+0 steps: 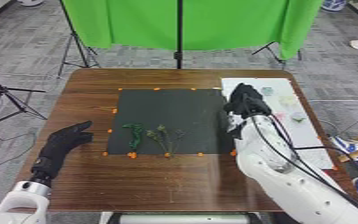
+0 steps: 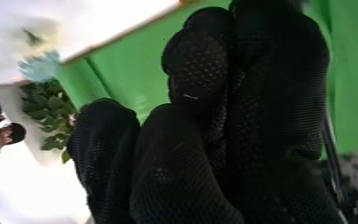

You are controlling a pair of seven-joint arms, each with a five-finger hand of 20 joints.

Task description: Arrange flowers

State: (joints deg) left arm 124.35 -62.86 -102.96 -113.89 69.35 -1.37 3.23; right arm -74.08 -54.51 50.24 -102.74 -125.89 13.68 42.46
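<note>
Your right hand (image 1: 247,98) is over the strip where the dark mat (image 1: 180,102) meets the white board (image 1: 310,136); it is nearly closed, but you cannot tell from here whether it has hold of anything. Your left hand (image 1: 66,139) is at the counter's (image 1: 113,185) left side, loosely open and empty, thumb apart from relaxed fingers. On the mat you have a green bundle (image 1: 134,135) and, just right of it, thin stems (image 1: 167,142) fanning out. Pale flowers (image 1: 287,100) and a pink one (image 1: 298,119) lie on the board.
</note>
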